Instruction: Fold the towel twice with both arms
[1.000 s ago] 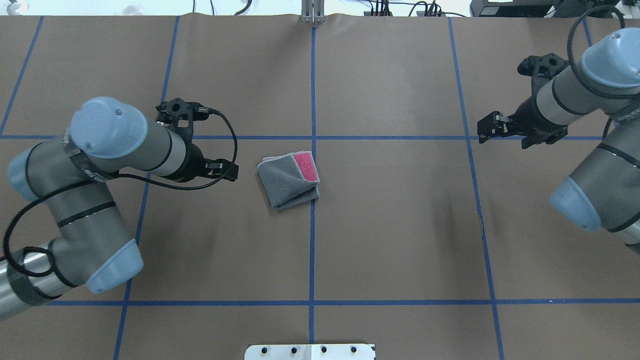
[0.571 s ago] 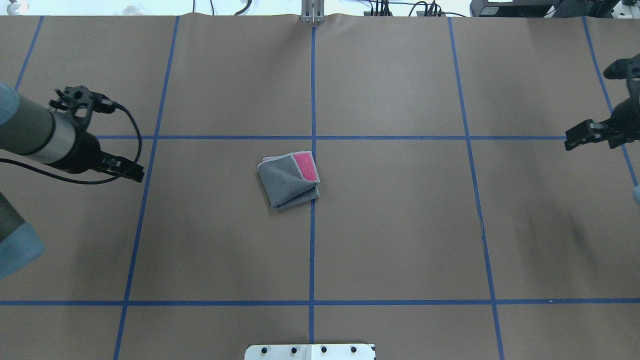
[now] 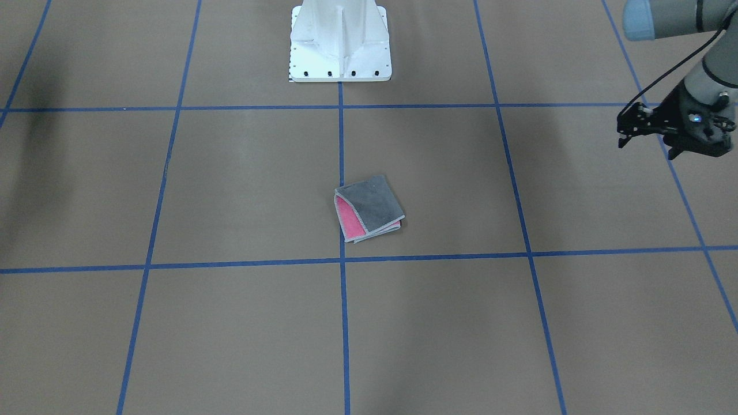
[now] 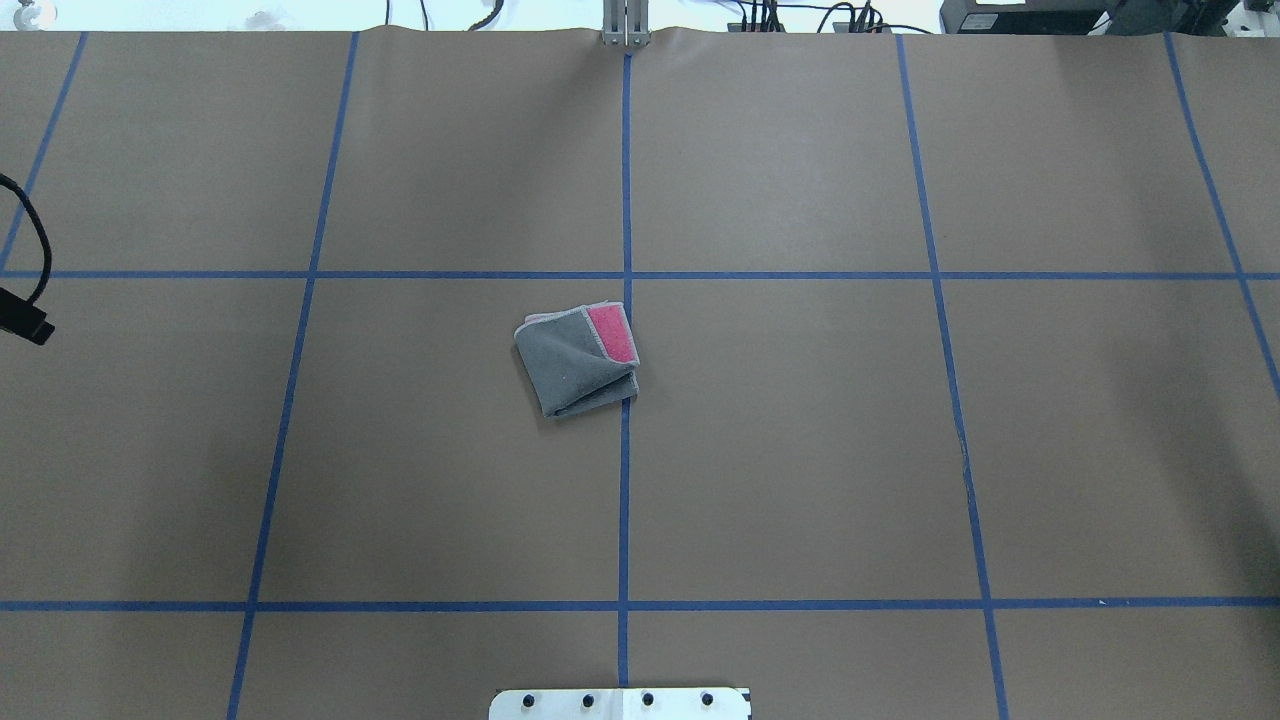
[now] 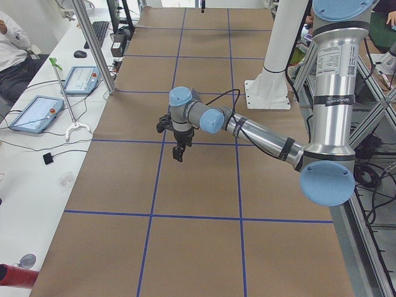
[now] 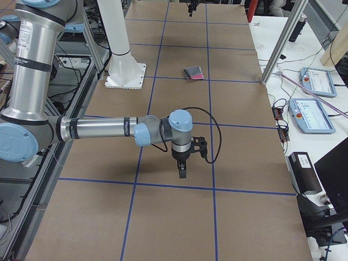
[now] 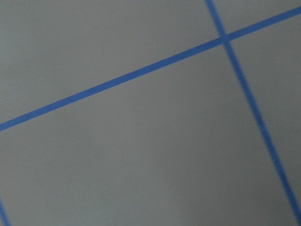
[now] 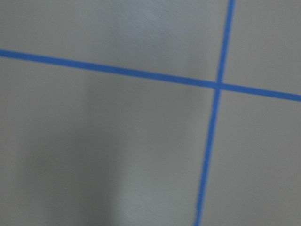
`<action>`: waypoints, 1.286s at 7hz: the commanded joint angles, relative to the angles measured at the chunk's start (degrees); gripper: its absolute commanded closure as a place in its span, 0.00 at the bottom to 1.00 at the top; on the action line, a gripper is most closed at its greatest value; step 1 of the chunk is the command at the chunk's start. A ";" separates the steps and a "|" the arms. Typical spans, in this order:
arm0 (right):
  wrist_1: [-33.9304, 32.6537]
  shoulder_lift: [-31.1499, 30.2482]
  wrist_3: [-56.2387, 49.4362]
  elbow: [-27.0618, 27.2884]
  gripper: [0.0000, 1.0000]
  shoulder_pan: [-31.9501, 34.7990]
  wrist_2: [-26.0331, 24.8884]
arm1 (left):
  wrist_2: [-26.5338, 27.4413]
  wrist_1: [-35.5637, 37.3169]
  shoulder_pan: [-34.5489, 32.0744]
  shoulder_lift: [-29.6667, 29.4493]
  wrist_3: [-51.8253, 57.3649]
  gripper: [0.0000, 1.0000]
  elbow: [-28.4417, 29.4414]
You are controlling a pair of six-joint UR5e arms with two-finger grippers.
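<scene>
The towel (image 4: 578,360) lies folded on the brown table near the centre cross of blue tape, dark grey face up with a pink strip showing. It also shows in the front-facing view (image 3: 369,208) and small in the right side view (image 6: 193,73). My left gripper (image 3: 620,131) hangs far out to the robot's left, well apart from the towel; only its tip (image 4: 30,327) reaches into the overhead view, and it is open. My right gripper (image 6: 182,173) shows in the right side view and small at the top edge of the left side view, far from the towel, open.
The white pedestal base (image 3: 339,43) stands at the robot's side of the table. Blue tape lines (image 4: 625,450) divide the brown paper surface. Tablets and cables (image 6: 314,115) lie on the operators' bench beside the table. Both wrist views show only table and tape.
Both arms have swung outward, away from the towel: the left one nearly out of the overhead view on the left, the right one fully out on the right. The towel has not moved.
</scene>
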 commanded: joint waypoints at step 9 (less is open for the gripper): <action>-5.49 4.17 -0.16 0.30 0.00 4.04 3.38 | -12.63 5.08 -23.56 6.63 23.62 0.00 8.66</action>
